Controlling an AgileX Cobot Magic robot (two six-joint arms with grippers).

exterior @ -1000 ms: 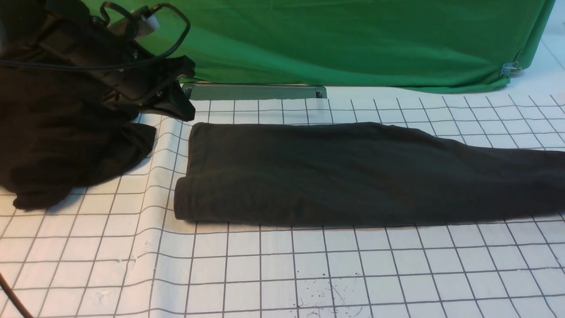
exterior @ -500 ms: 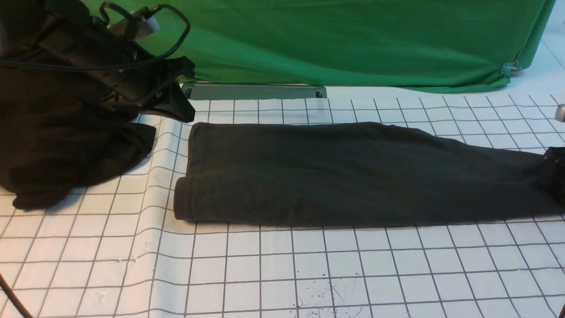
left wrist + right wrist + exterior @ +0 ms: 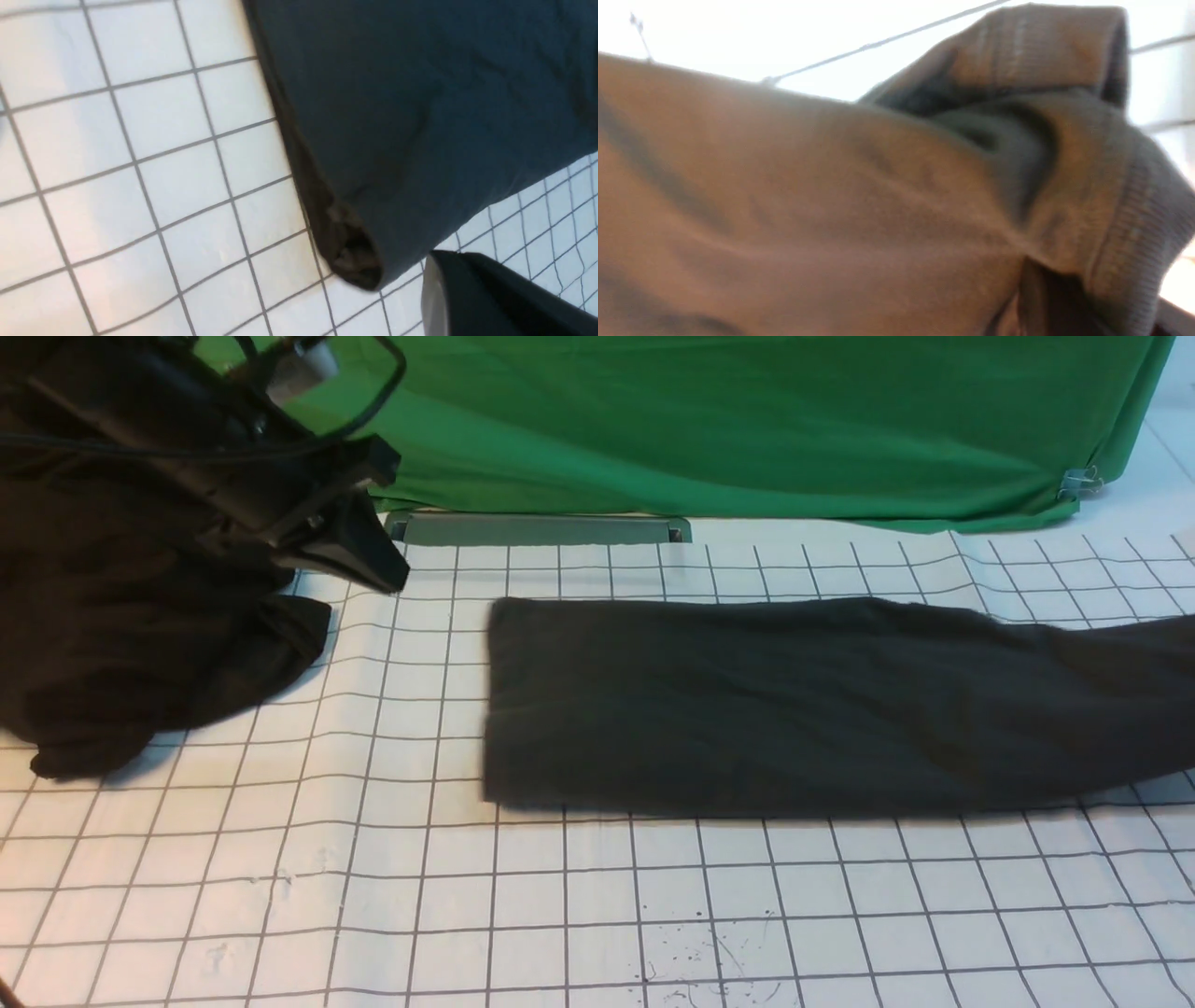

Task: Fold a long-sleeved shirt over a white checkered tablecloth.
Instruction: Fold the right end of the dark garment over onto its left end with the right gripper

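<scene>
The long-sleeved shirt [image 3: 794, 709], dark charcoal and folded into a long band, lies across the white checkered tablecloth [image 3: 420, 896]. Its right end rises off the cloth at the picture's right edge. No print or label shows. My left gripper [image 3: 383, 523] hangs closed above the tablecloth, left of the shirt's near end [image 3: 420, 116] and apart from it; one finger [image 3: 490, 298] shows, holding nothing. My right gripper is outside the front view. In the right wrist view the shirt [image 3: 831, 210] and its ribbed edge [image 3: 1125, 224] fill the picture, bunched over a dark finger [image 3: 1048, 303].
A blacker, printless mass of cloth [image 3: 140, 653] lies behind and beneath the left arm, on the table's left side. A plain green cloth [image 3: 747, 429] hangs along the back with a grey bar [image 3: 537, 529] under it. Dark specks [image 3: 709, 952] mark the front squares.
The shirt has slid to the right and its right end has lifted. The ridge in the tablecloth by its left end has flattened. The left gripper has risen slightly.
</scene>
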